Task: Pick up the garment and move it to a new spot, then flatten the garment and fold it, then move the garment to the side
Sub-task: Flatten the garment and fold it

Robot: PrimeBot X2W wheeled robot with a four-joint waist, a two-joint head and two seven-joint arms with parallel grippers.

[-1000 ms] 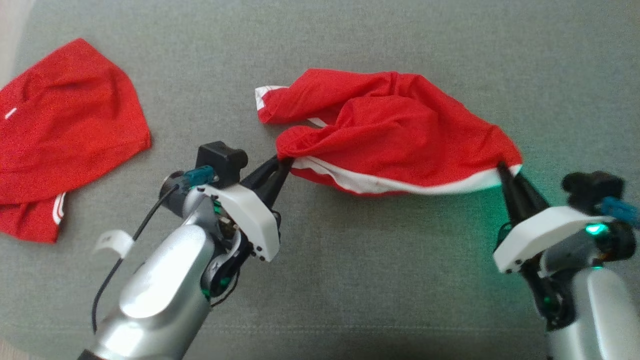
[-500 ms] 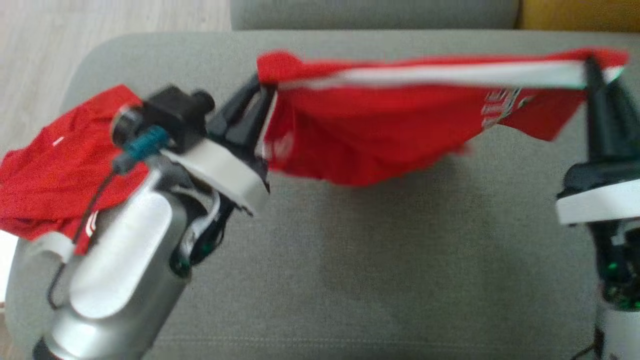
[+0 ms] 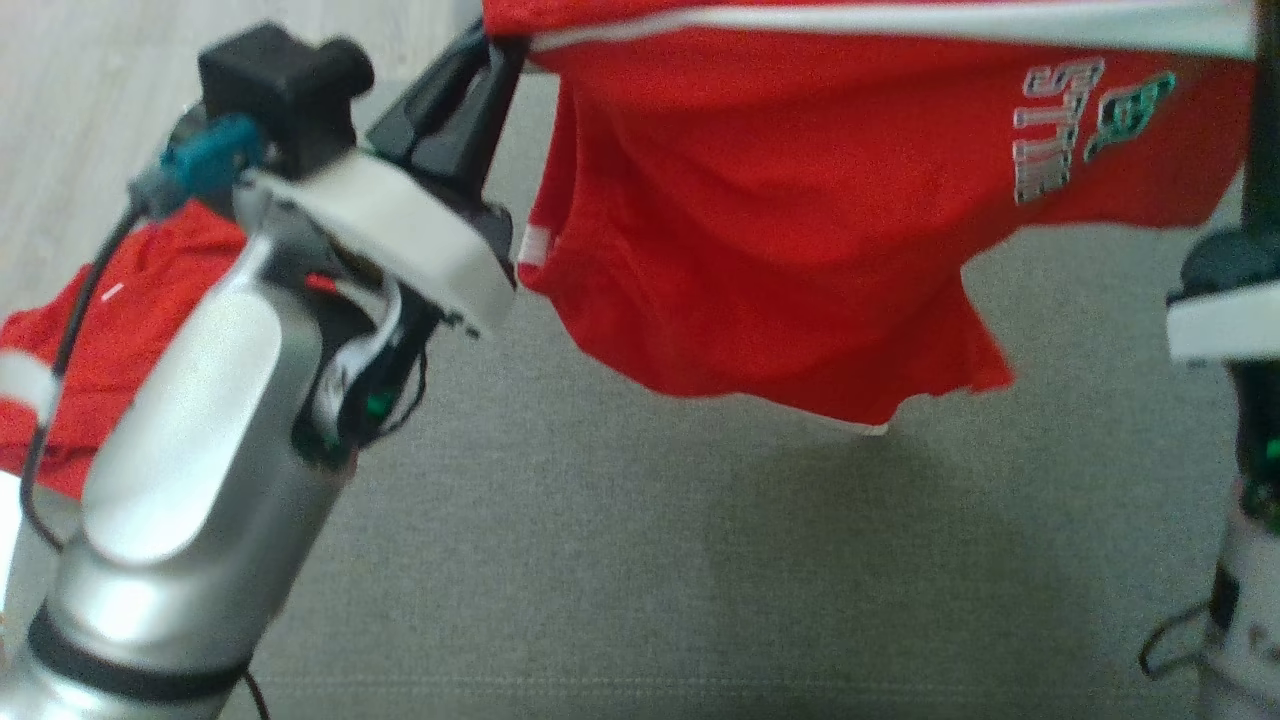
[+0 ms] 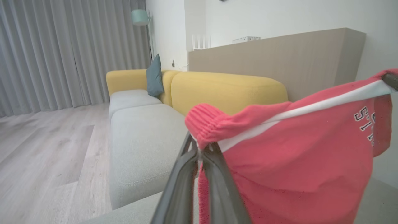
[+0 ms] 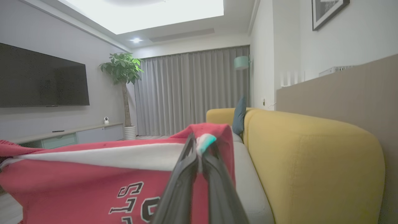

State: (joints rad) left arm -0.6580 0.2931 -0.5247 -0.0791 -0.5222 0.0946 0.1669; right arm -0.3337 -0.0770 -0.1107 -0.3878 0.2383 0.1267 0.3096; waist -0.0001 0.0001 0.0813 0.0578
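head view: garment (image 3: 780,230) now hangs in the air, stretched by its white band (image 3: 850,18) between the two tools. one second ago it lay bunched on the grey cushion (image 3: 600,560) with both tools pinching its near edge. half a second ago it was partway up. now it is higher and opened out, lettering (image 3: 1040,130) showing, and the low hem looks clear of the cushion, with a shadow beneath it. the whole frame has shifted as well, so part of the apparent rise is camera motion. left tool (image 3: 495,45) is clenched on the band's left end; left wrist view agrees, its fingers (image 4: 186,174) closed on the ribbed edge. right tool (image 3: 1262,40), at the frame's right edge, is clenched on the band's other end; right wrist view shows its fingers (image 5: 183,177) pinched together over the fabric. meaning: pick-up looks done, and the carry to a new spot is probably in hand. flatten, fold and move aside are not yet done. the wide two-point hold should help it go down flat. count: tools 2, both grasping the garment. red garments 2: one held, and a second garment (image 3: 110,330) lying crumpled on the cushion at far left. cushion under the work 1. in the wrist views: pillow (image 4: 154,76) 1, plant (image 5: 122,68) 1, tv (image 5: 40,77) 1.
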